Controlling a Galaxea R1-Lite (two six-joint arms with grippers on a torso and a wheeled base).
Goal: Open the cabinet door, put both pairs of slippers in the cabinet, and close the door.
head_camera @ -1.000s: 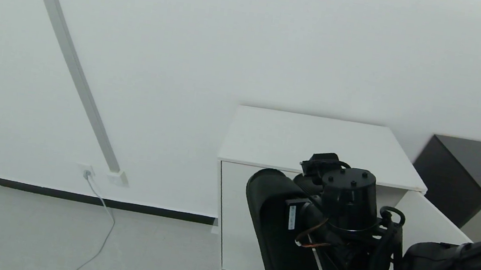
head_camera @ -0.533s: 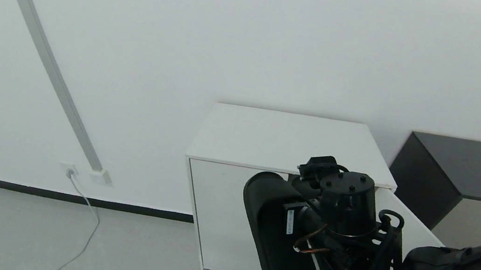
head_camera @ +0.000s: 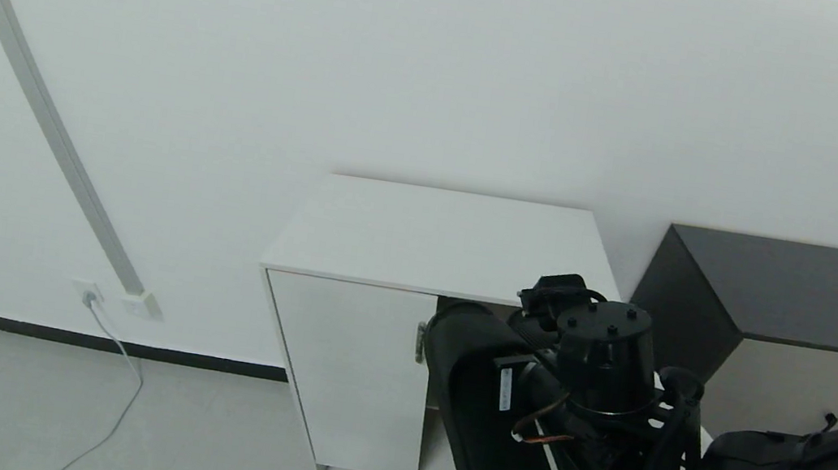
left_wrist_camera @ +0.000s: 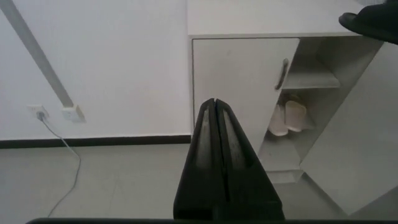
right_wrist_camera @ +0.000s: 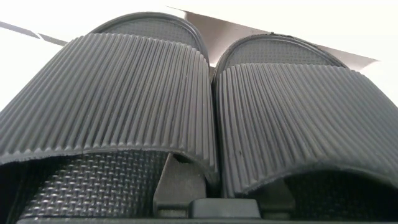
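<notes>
Head view: the right gripper (head_camera: 538,406) is clamped on the pair of black slippers (head_camera: 490,429), holding them side by side, soles away from me. They hang at about five o'clock from the white cabinet (head_camera: 434,241), before its open right half. The left door (head_camera: 346,372) is closed. Left wrist view: the left gripper (left_wrist_camera: 215,109) has its fingers pressed together, holding nothing. A pale pair of slippers (left_wrist_camera: 287,117) lies on a low shelf inside.
</notes>
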